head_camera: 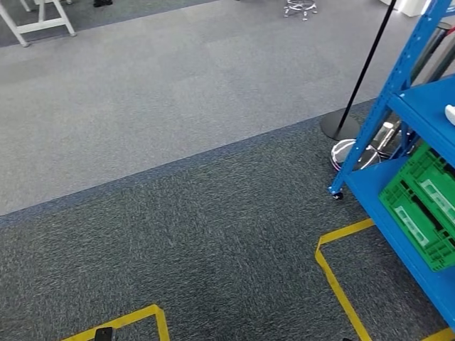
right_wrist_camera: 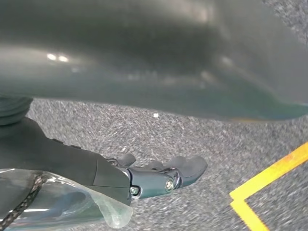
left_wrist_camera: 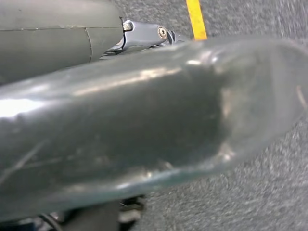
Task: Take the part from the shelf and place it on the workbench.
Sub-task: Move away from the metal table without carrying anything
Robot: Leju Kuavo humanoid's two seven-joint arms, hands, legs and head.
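Head view: blue shelf [head_camera: 424, 114] sits off at my 2 o'clock, a white part [head_camera: 450, 112] on its upper level, green crate [head_camera: 424, 202] below. Left wrist: can't tell what my left hand [left_wrist_camera: 145, 33] is doing. Right wrist: right hand [right_wrist_camera: 163, 175] stretched out flat, holding nothing, over the carpet [right_wrist_camera: 203, 139].

Grey carpet [head_camera: 161, 234] covers the floor, darker near the camera and paler in a broad band [head_camera: 161, 92] farther off. Yellow tape lines [head_camera: 335, 277] mark corners on the dark carpet. A blue metal rack [head_camera: 397, 85] stands at the right edge, with a green crate [head_camera: 424, 206] on its lower level. Beside the rack a black pole [head_camera: 367, 64] rises at a slant from a round base [head_camera: 339, 126]. White table legs [head_camera: 40, 18] stand at the far left corner, and a chair base [head_camera: 301, 8] shows at the far edge.
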